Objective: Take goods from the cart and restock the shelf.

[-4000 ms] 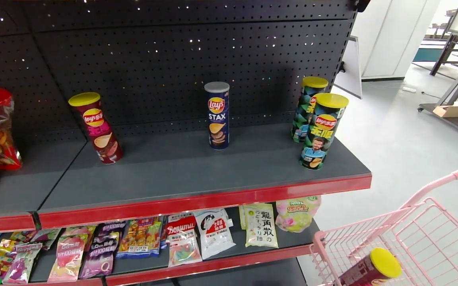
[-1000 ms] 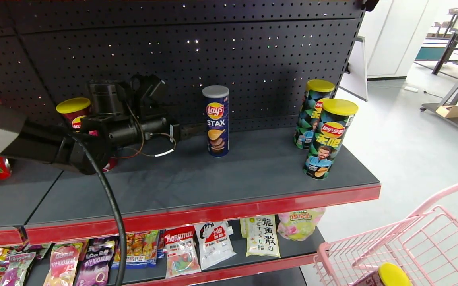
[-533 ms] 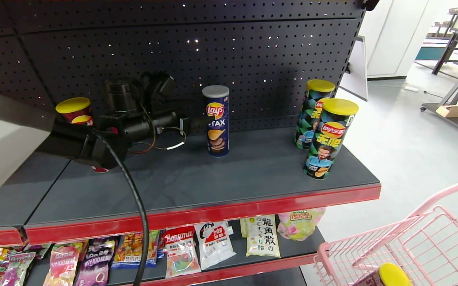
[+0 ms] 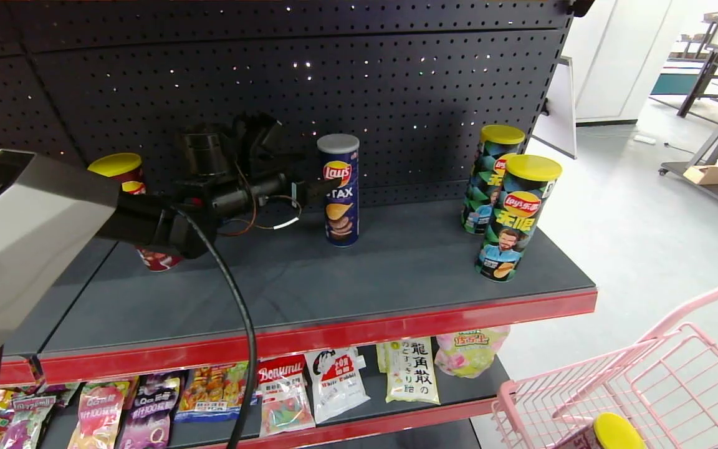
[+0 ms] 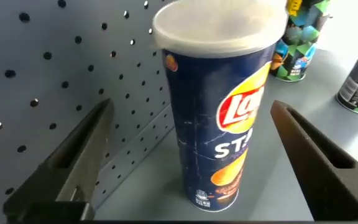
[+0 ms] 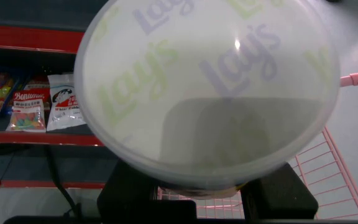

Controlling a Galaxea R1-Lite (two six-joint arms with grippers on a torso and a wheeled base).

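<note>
Sliding in, left pincer (image 5: 190,124) now straddles the blue can (image 4: 339,206), released, grab looks next; right pincer (image 6: 204,196) clutches another can (image 6: 207,87).

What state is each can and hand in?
blue can: upright, lid on, ungripped.
left hand: open, flanking blue can.
red can: upright, lid on.
front green can: upright, lid on.
rear green can: upright, lid on.
cart can: lid on, ungripped.
right hand: shut on a white-lidded can.
</note>
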